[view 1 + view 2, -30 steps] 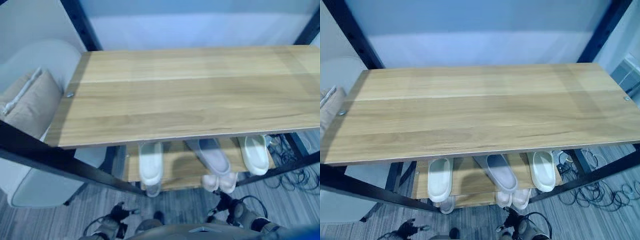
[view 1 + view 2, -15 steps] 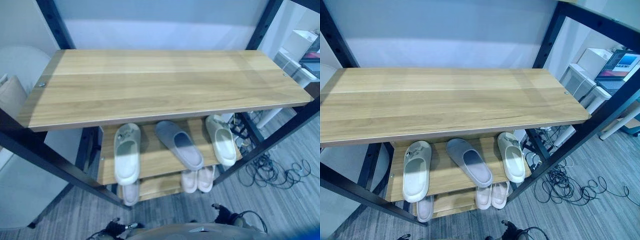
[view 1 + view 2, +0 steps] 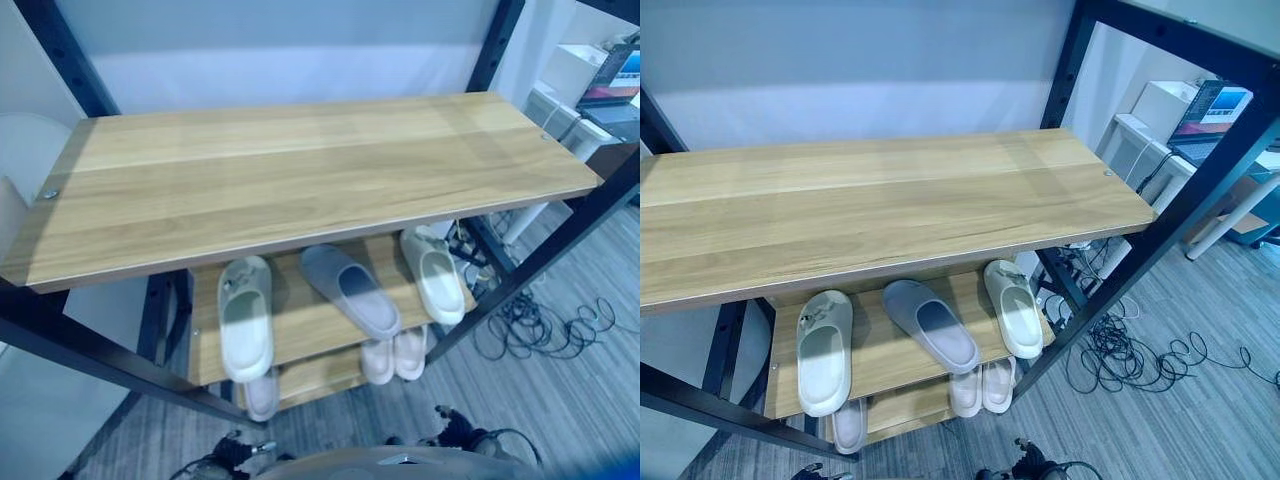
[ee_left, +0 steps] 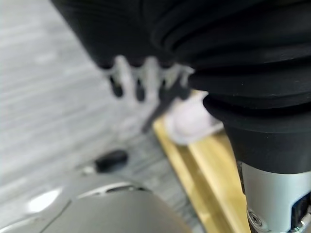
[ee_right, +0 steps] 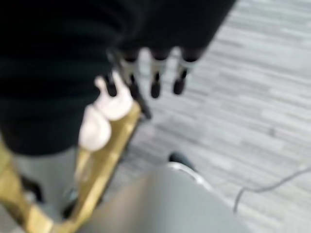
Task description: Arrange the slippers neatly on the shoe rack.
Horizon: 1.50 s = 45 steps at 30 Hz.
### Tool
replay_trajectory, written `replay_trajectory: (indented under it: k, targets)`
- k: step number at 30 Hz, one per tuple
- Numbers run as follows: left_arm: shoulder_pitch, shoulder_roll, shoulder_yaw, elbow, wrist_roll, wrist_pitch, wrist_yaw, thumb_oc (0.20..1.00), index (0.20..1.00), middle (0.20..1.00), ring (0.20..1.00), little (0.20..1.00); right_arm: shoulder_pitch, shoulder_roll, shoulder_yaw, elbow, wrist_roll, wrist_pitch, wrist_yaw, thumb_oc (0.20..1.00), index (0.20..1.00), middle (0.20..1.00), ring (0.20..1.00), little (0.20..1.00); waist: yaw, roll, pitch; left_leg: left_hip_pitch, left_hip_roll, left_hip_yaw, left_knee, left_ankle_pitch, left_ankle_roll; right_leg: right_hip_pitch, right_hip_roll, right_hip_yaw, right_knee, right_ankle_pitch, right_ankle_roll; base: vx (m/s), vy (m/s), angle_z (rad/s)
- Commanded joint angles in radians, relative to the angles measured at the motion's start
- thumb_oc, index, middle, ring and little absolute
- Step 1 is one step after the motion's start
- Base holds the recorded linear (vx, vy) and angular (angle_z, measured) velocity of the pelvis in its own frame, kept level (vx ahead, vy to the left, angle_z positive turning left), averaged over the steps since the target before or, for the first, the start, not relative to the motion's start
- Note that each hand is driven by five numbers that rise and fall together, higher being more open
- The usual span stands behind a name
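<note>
The shoe rack has a black frame and a bare wooden top shelf [image 3: 290,180]. On the middle shelf [image 3: 880,365] lie a white slipper [image 3: 825,350] at the left, a grey slipper [image 3: 932,325] slanted in the middle, and a white slipper [image 3: 1013,307] at the right. On the bottom shelf, a pale pink pair [image 3: 982,388] sits at the right and a single pale slipper [image 3: 848,425] at the left. My left hand [image 4: 141,80] hangs open near the floor beside the bottom shelf's corner. My right hand [image 5: 156,68] also hangs open, with the pink pair [image 5: 104,116] beyond it.
Black cables [image 3: 1140,350] loop on the grey floor right of the rack. A white desk with a laptop [image 3: 1210,110] stands at the far right. A pale upholstered seat [image 3: 15,200] stands left of the rack. A white wall is behind it.
The camera has swung right and drawn back, so the middle and bottom shelves show more fully. The slippers lie as before, and both hands still hang low.
</note>
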Motion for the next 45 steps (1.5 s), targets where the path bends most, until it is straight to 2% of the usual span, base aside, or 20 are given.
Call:
replay_trajectory:
  k: [1,6,7,22,26,28,30,32,33,34,35,40,45]
  targets:
    - [-0.059,-0.035,0.003,0.089,-0.007,-0.011,0.023,1.000,1.000,1.000,1.000,1.000,-0.021,0.006,0.049,0.072,0.040,-0.004,-0.010,1.000,1.000,1.000,1.000,1.000,-0.019,0.026,-0.027,-0.029,0.007,-0.043,0.015,0.018,-0.006,0.040,-0.045,0.001,0.068,-0.037,0.067,0.00,0.000,0.00]
    - [-0.053,-0.035,0.004,0.091,-0.009,-0.013,0.021,1.000,1.000,1.000,1.000,1.000,-0.013,0.004,0.036,0.065,0.063,-0.009,-0.008,1.000,1.000,1.000,1.000,1.000,-0.026,0.029,-0.027,-0.026,0.000,-0.039,0.011,0.013,-0.004,0.038,-0.050,0.008,0.065,-0.032,0.070,0.00,0.000,0.00]
    - [-0.057,-0.068,-0.030,0.091,-0.143,-0.066,-0.061,1.000,1.000,1.000,1.000,1.000,0.042,-0.071,-0.275,0.226,0.459,-0.069,0.031,1.000,1.000,1.000,1.000,1.000,-0.007,0.089,-0.036,-0.078,0.095,-0.074,0.011,0.086,-0.082,0.040,-0.016,-0.041,0.012,-0.044,0.077,0.00,0.000,0.00]
    - [-0.056,-0.047,-0.028,0.078,-0.130,-0.071,-0.047,1.000,1.000,1.000,1.000,1.000,0.033,-0.074,-0.223,0.192,0.377,-0.065,0.019,1.000,1.000,1.000,1.000,1.000,0.009,0.086,-0.024,-0.056,0.085,-0.091,0.011,0.075,-0.079,0.081,-0.023,-0.058,0.012,-0.058,0.075,0.01,-0.014,0.04]
    - [-0.067,-0.023,-0.021,0.052,-0.150,-0.080,-0.035,1.000,1.000,1.000,1.000,1.000,0.023,-0.082,-0.195,0.165,0.346,-0.068,0.017,1.000,1.000,1.000,1.000,1.000,0.020,0.086,0.005,-0.063,0.097,-0.113,0.011,0.098,-0.082,0.074,-0.012,-0.067,0.045,-0.069,0.055,-0.05,-0.083,0.11]
    - [-0.083,-0.001,-0.006,0.012,-0.190,-0.093,-0.026,1.000,1.000,1.000,1.000,1.000,0.002,-0.096,-0.162,0.131,0.320,-0.075,0.012,1.000,1.000,1.000,1.000,1.000,0.038,0.085,0.047,-0.093,0.112,-0.151,0.011,0.137,-0.087,0.030,0.004,-0.081,0.117,-0.105,0.032,-0.16,-0.112,0.26]
    - [-0.100,0.013,0.010,-0.004,-0.234,-0.103,-0.020,1.000,1.000,1.000,1.000,1.000,-0.019,-0.109,-0.152,0.118,0.312,-0.076,0.003,1.000,1.000,1.000,1.000,1.000,0.050,0.077,0.073,-0.125,0.110,-0.193,0.021,0.181,-0.098,0.008,0.006,-0.095,0.138,-0.111,0.023,-0.13,-0.056,0.23]
    - [-0.111,0.014,0.016,-0.002,-0.250,-0.108,-0.017,1.000,1.000,1.000,1.000,1.000,-0.033,-0.113,-0.148,0.112,0.310,-0.075,-0.001,1.000,1.000,1.000,1.000,1.000,0.051,0.068,0.084,-0.150,0.104,-0.215,0.037,0.194,-0.101,-0.006,-0.001,-0.101,0.142,-0.106,0.022,-0.15,-0.012,0.23]
    - [-0.111,0.013,0.027,0.007,-0.256,-0.108,-0.015,1.000,1.000,1.000,1.000,1.000,-0.043,-0.119,-0.146,0.099,0.297,-0.077,-0.005,1.000,1.000,1.000,1.000,1.000,0.035,0.050,0.078,-0.161,0.098,-0.181,0.055,0.163,-0.088,-0.029,-0.017,-0.119,0.143,-0.096,0.024,-0.17,0.005,0.24]
    - [-0.097,0.007,0.028,0.014,-0.247,-0.109,-0.015,1.000,1.000,1.000,1.000,1.000,-0.045,-0.122,-0.133,0.097,0.276,-0.073,0.004,1.000,1.000,1.000,1.000,1.000,0.024,0.049,0.065,-0.137,0.100,-0.123,0.042,0.130,-0.076,-0.034,-0.020,-0.127,0.143,-0.096,0.026,-0.10,0.047,0.24]
    - [-0.087,0.007,0.033,0.014,-0.243,-0.106,-0.020,1.000,1.000,1.000,1.000,1.000,-0.041,-0.122,-0.136,0.098,0.272,-0.074,0.001,1.000,1.000,1.000,1.000,1.000,0.016,0.052,0.056,-0.125,0.106,-0.093,0.024,0.136,-0.078,-0.039,-0.019,-0.124,0.139,-0.093,0.025,-0.01,0.049,0.20]
    - [-0.060,0.002,0.019,0.061,-0.170,-0.089,-0.034,1.000,1.000,1.000,1.000,1.000,-0.044,-0.117,-0.103,0.091,0.222,-0.070,0.010,1.000,1.000,1.000,1.000,1.000,0.002,0.050,0.027,-0.105,0.082,-0.083,0.011,0.103,-0.076,-0.024,-0.028,-0.113,0.109,-0.066,0.041,0.03,0.062,0.01]
    - [-0.037,0.021,0.030,0.101,-0.113,-0.066,-0.048,1.000,1.000,1.000,1.000,1.000,-0.067,-0.101,-0.036,0.053,0.147,-0.068,0.019,1.000,1.000,1.000,1.000,1.000,0.014,0.040,0.012,-0.069,0.061,-0.064,0.011,0.066,-0.060,0.004,-0.054,-0.087,0.102,-0.057,0.056,0.03,0.064,-0.12]
